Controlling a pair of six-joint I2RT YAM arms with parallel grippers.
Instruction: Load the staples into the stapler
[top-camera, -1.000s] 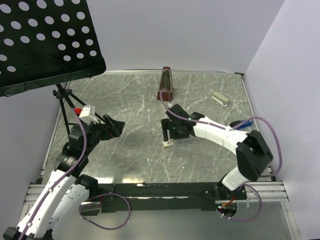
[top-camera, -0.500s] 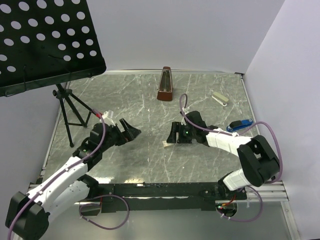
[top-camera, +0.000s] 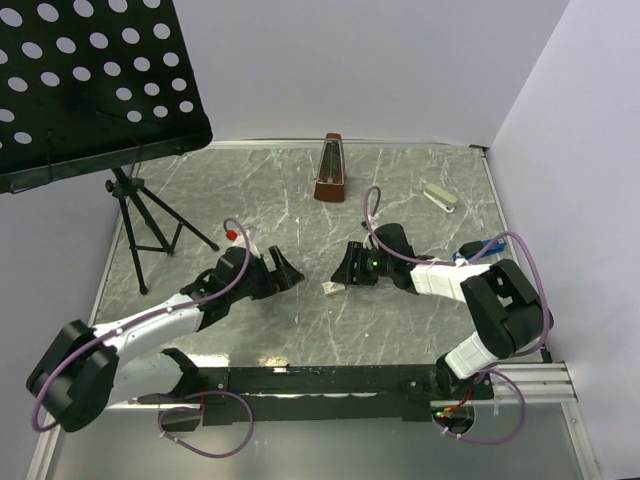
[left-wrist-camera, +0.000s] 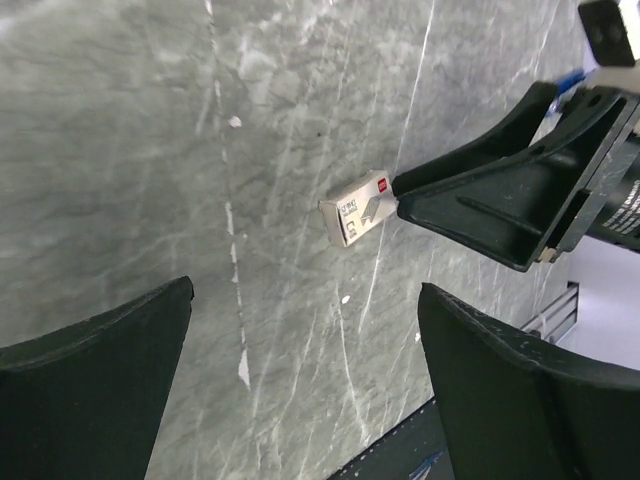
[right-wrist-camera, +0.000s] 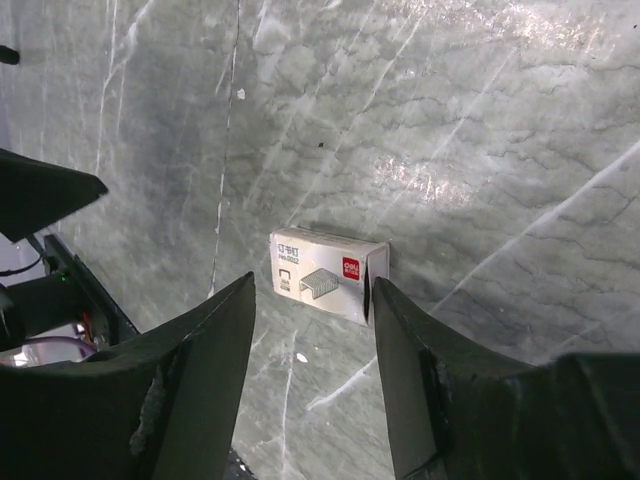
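The staples box (top-camera: 331, 289), small and whitish with a red mark, lies flat on the grey marble table (top-camera: 300, 215). My right gripper (top-camera: 348, 272) is low over it and open. In the right wrist view its fingertips (right-wrist-camera: 243, 290) straddle the near edge of the staples box (right-wrist-camera: 325, 274), and the right one sits at the box's flap end. My left gripper (top-camera: 287, 272) is wide open and empty, to the left of the box. From the left wrist the staples box (left-wrist-camera: 360, 207) lies ahead of it. A blue stapler (top-camera: 478, 250) lies at the right, behind the right arm.
A white stapler (top-camera: 440, 197) lies at the back right. A brown metronome (top-camera: 331, 170) stands at the back centre. A black music stand (top-camera: 90, 90) on a tripod (top-camera: 150, 225) overhangs the back left. White walls close the back and right sides.
The left arm has dropped and reached right, toward the box. The right gripper has come down to the table by the box and its jaws have narrowed. The box has stayed put.
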